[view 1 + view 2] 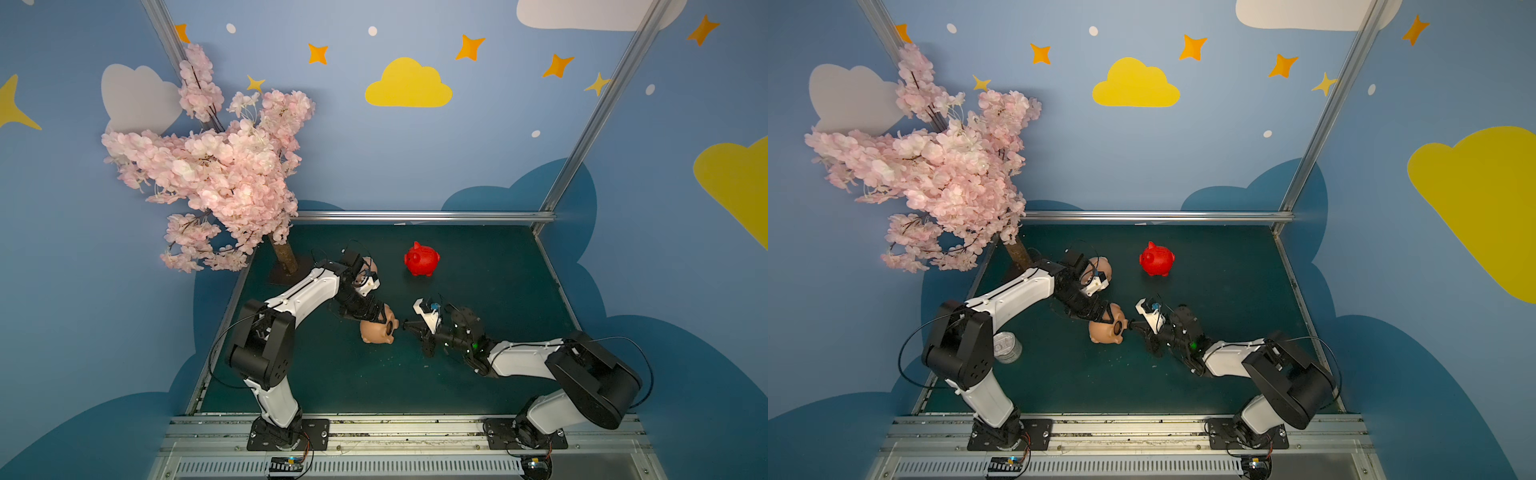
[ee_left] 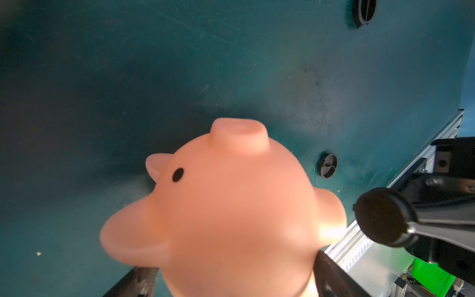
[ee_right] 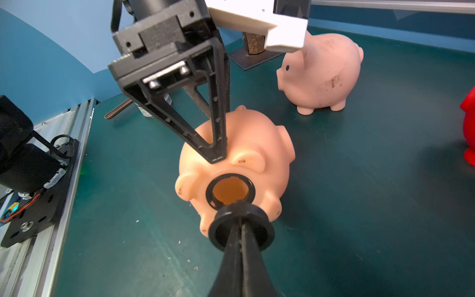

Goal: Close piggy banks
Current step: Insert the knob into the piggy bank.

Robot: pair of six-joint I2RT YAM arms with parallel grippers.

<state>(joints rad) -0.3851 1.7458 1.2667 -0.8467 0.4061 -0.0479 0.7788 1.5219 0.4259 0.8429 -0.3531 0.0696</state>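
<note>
Status as I read it from the remote station. The tipped piggy bank (image 1: 376,333) lies on its side at the middle of the worktop (image 1: 478,374), belly turned to the right. The left gripper (image 1: 378,318) grasps it, one finger (image 3: 216,151) on its flank and the other on the opposite side. The belly opening (image 3: 230,191) is uncovered.

The right gripper (image 3: 241,227) is clenched on a black plug (image 3: 259,218), held just beside that opening and not seated.

The upright peach piggy bank (image 3: 323,77) stands at the far left, near the blossom tree's (image 1: 208,166) trunk. The red piggy bank (image 1: 422,259) stands upright at the far middle, well apart from both grippers.

Two loose plugs (image 2: 327,165) (image 2: 363,11) lie on the worktop in the left wrist view.
</note>
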